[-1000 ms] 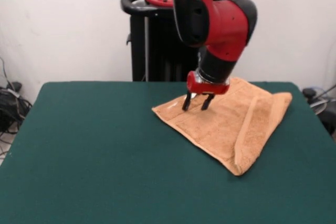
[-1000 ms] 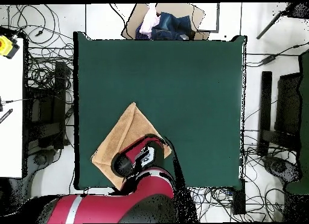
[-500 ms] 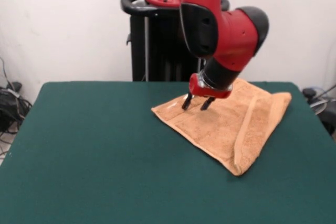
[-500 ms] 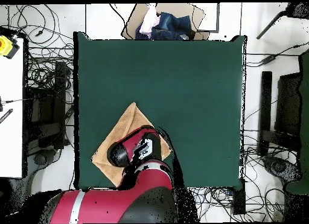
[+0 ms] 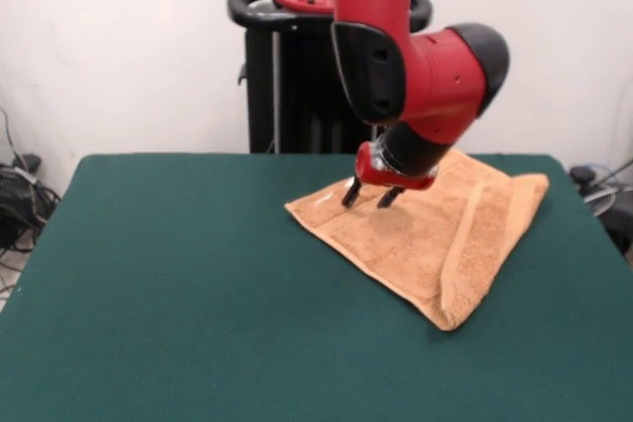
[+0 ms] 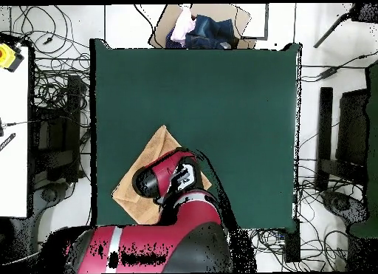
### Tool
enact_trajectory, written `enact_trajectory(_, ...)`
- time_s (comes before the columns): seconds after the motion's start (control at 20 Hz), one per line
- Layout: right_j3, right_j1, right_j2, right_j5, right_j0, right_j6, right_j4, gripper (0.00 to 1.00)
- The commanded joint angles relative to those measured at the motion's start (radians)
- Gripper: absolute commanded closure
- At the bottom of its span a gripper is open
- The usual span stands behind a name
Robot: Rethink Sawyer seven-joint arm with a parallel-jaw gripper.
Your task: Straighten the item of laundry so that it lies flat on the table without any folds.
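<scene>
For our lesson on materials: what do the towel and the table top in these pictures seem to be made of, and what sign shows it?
Towel: probably looped terry cotton; nubby matte orange-tan surface, woven band, soft folds.
Table top: seemingly felt-like cloth; flat, dark green, no shine or grain.

Front and top-down, shared table [image 5: 198, 284]

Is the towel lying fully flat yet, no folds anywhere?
No: in the front view the towel is folded over on itself, with a doubled ridge running to its near corner.
</scene>
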Motion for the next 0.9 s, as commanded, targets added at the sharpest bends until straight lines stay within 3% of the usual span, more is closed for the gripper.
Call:
enact_trajectory(0.05, -0.179, 0.271, -0.022, -0.238, -0.131, -0.107, -0.245, 0.00)
enact_trajectory(0.2, -0.187, 0.259, -0.037, -0.231, -0.138, -0.108, -0.285, 0.00)
enact_trajectory(0.6, -0.240, 0.259, -0.138, -0.201, -0.064, -0.020, -0.456, 0.00)
enact_trajectory(0.9, -0.291, 0.296, -0.214, -0.178, 0.024, 0.138, -0.640, 0.00)
